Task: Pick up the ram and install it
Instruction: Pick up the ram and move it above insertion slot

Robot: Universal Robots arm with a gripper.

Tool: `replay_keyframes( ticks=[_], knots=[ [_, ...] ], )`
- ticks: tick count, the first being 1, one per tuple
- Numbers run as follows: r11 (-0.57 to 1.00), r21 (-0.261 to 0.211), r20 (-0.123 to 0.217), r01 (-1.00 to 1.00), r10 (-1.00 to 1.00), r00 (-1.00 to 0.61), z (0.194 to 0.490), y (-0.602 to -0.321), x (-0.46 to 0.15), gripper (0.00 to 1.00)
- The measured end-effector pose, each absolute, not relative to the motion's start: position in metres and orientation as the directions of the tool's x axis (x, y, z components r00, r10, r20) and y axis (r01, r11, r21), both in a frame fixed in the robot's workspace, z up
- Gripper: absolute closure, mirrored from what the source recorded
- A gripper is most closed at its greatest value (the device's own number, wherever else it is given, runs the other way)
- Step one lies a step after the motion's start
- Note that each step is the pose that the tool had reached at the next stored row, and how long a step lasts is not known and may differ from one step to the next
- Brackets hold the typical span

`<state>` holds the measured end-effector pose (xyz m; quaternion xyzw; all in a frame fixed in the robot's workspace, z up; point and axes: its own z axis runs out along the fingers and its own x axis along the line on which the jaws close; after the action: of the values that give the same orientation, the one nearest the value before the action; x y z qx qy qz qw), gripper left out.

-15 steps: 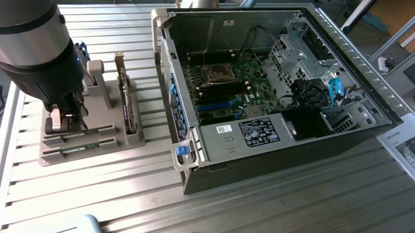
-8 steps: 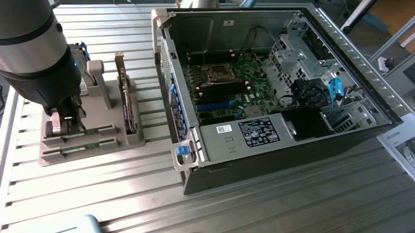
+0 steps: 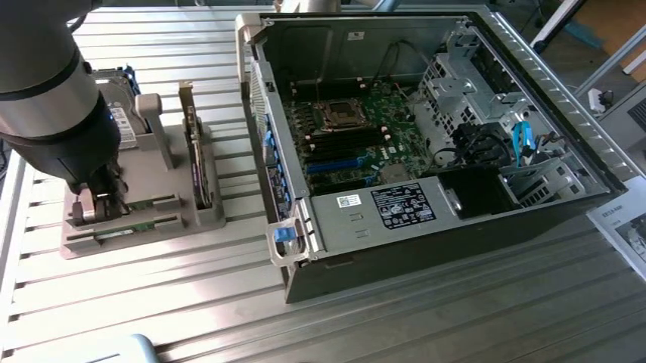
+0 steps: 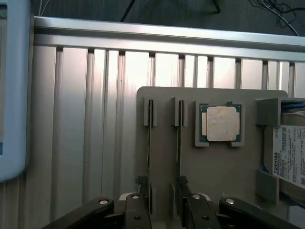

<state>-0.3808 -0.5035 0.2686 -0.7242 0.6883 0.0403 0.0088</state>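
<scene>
Two slim green ram sticks [image 4: 149, 143] [image 4: 178, 143] stand on edge in parallel slots of a grey holder [image 4: 214, 167]. My gripper [image 4: 162, 191] is open just above them, its dark fingers [image 4: 138, 210] on either side of the slot pair and nothing held. I cannot tell which stick lies between the tips. In the exterior view the gripper [image 3: 96, 208] hangs over the front end of the holder [image 3: 71, 246], where a ram stick [image 3: 151, 203] shows as a green strip. The open computer case [image 3: 424, 227] lies to the exterior view's right, its motherboard [image 3: 353, 144] exposed.
On the holder also sit a square silver CPU [image 4: 221, 123], a hard drive [image 4: 290, 152] and an upright expansion card [image 3: 197, 166]. A pale blue object [image 4: 12, 95] lies beside the holder. The ribbed metal table [image 3: 454, 318] stretches in front of the case.
</scene>
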Motion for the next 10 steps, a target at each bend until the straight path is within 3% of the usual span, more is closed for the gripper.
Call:
replay_keyframes(
  ticks=[10],
  knots=[
    [-0.073,0.043,-0.071,-0.996,-0.995,0.070,0.240,-0.513,-0.387,0.64]
  ],
)
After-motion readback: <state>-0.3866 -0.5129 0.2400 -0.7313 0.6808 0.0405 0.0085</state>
